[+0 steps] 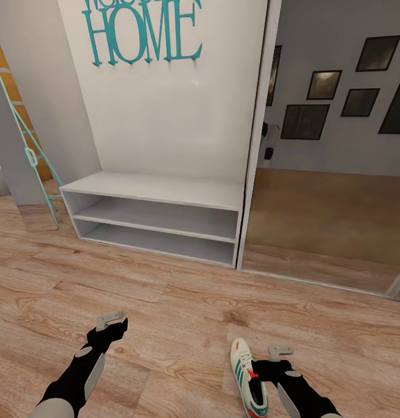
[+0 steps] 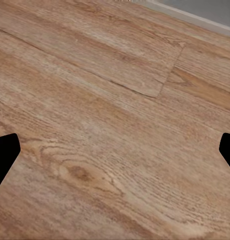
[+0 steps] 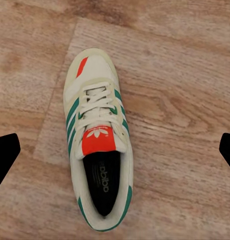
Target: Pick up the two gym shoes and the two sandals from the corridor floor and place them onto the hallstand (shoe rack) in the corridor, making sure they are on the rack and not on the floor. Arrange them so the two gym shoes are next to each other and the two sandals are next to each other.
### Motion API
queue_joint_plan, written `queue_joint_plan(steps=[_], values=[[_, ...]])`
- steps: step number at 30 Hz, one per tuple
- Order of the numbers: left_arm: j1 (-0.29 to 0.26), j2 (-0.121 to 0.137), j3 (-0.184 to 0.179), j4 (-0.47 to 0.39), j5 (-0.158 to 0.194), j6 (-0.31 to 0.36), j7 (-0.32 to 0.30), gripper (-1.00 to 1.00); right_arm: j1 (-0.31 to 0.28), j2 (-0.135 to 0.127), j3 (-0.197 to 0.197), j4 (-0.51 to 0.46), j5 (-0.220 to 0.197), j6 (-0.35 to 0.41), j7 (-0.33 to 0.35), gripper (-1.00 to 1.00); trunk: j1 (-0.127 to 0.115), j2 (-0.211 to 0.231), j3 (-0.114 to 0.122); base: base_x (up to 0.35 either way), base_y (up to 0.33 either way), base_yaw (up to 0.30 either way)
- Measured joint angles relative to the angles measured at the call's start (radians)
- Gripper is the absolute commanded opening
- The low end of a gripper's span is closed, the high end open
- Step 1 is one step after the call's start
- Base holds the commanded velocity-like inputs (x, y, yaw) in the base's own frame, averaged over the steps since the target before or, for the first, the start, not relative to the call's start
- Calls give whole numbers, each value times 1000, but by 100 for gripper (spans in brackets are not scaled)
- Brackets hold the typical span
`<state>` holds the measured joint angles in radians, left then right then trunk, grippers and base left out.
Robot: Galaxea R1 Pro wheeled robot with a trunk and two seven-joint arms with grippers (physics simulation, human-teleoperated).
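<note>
One gym shoe [image 1: 248, 377], cream-white with green stripes and a red tongue tab, lies on the wood-plank corridor floor [image 1: 176, 313] at the lower right. My right gripper [image 1: 280, 351] hovers just right of it, and in the right wrist view the gym shoe [image 3: 97, 140] sits between the wide-open fingers [image 3: 4, 155] of that gripper [image 3: 115, 155], untouched. Over bare floor at the lower left, my left gripper [image 1: 111, 320] is open and empty, as the left wrist view [image 2: 115, 155] confirms. The hallstand [image 1: 153, 190] stands ahead against the wall, its bench top and two shelves bare. The sandals are out of view.
A tall mirror panel [image 1: 327, 220] stands right of the hallstand, reaching the floor. A teal ladder-like frame [image 1: 31, 157] leans at the far left. Teal HOME lettering [image 1: 141, 35] hangs on the white panel above the bench. Open floor lies between me and the rack.
</note>
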<state>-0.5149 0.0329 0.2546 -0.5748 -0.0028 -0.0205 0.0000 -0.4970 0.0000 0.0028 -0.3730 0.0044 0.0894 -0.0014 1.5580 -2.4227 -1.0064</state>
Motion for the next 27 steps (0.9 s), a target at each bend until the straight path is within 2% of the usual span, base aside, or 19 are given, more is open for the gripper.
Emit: queue_joint_plan(steps=[12, 23, 27], values=[[0, 1, 0, 0, 0, 0, 0, 100, 0, 0, 0, 1, 4, 0, 0, 100, 0, 0, -8, 0, 0, 0], [0, 1, 0, 1, 0, 0, 0, 100, 0, 0, 0, 1, 6, 0, 0, 100, 42, -77, -59, 0, 0, 0], [0, 1, 0, 2, 0, 0, 0, 100, 0, 0, 0, 1, 7, -1, 0, 100, 44, -78, -81, 0, 0, 0]])
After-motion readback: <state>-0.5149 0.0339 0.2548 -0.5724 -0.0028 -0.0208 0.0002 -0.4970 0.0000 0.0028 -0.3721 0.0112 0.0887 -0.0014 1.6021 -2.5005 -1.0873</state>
